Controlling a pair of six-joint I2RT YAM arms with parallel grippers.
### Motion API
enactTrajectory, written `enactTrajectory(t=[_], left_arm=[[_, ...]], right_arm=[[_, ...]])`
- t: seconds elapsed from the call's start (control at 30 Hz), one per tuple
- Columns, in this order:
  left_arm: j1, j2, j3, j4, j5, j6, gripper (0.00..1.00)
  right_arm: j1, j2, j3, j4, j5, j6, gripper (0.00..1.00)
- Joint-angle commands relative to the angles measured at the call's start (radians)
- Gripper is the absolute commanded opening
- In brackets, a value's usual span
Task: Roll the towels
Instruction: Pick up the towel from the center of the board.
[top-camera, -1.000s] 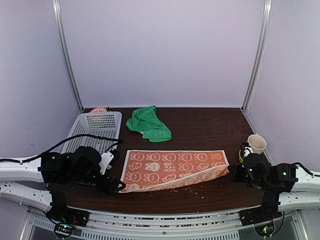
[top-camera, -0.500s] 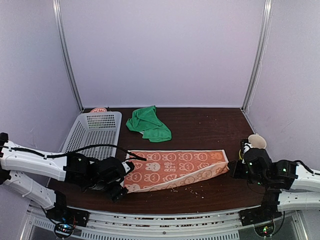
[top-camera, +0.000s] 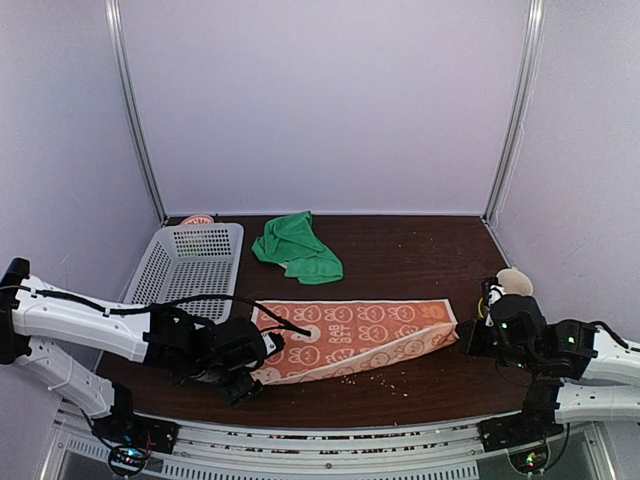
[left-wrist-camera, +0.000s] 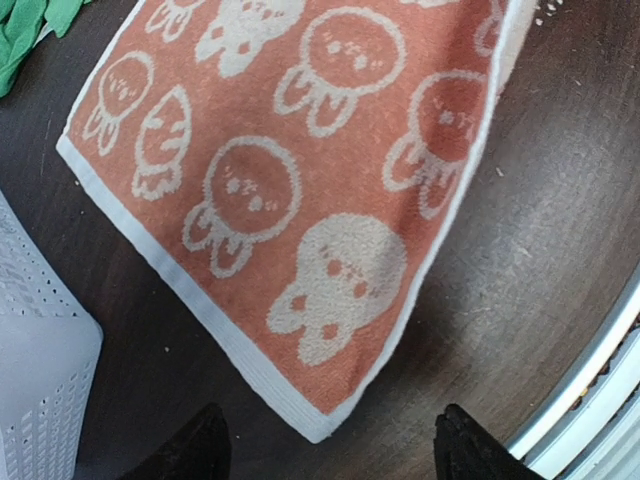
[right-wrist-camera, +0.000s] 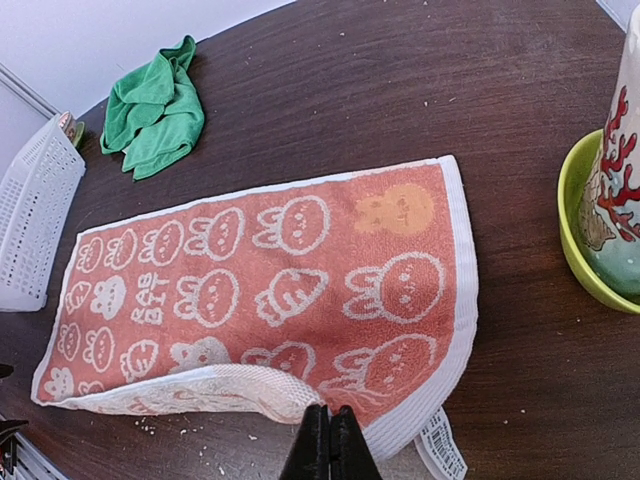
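Orange towel (top-camera: 350, 335) now has a corner between the wide, narrowing fingers of our left gripper (left-wrist-camera: 335, 442), while our right gripper (right-wrist-camera: 328, 440) pinches its folded edge, so we judge rolling can begin.

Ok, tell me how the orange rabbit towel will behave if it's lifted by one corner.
Probably floppy: the orange rabbit-print terry towel sags in a soft curl along its near edge where the right claw pinches it. Likely light, being thin, and its looped pile should drag rather than slide on the dark wooden table.
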Motion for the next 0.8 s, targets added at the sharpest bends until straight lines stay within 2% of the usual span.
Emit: enactTrajectory(t=[0.0,0.3,0.47,0.63,0.77], left_arm=[[-0.008,0.031,0.027,0.024,0.057,0.022,0.70],[-0.007,0.161,0.065,-0.006,0.003,0.014,0.64],[-0.002,0.190,0.090,-0.016,-0.037,0.035,0.61],[0.014,0.208,0.098,-0.024,-0.047,0.043,0.52],[0.016,0.225,0.097,-0.028,-0.041,0.047,0.52]], right_arm=[[-0.006,-0.007,0.016,0.013,0.001,-0.006,0.00],[-0.007,0.001,0.022,0.013,-0.001,-0.009,0.00],[-0.008,0.010,0.028,0.019,-0.004,-0.012,0.00],[-0.007,0.001,0.027,0.015,-0.004,-0.008,0.00],[-0.007,-0.010,0.027,0.006,-0.001,-0.008,0.00]])
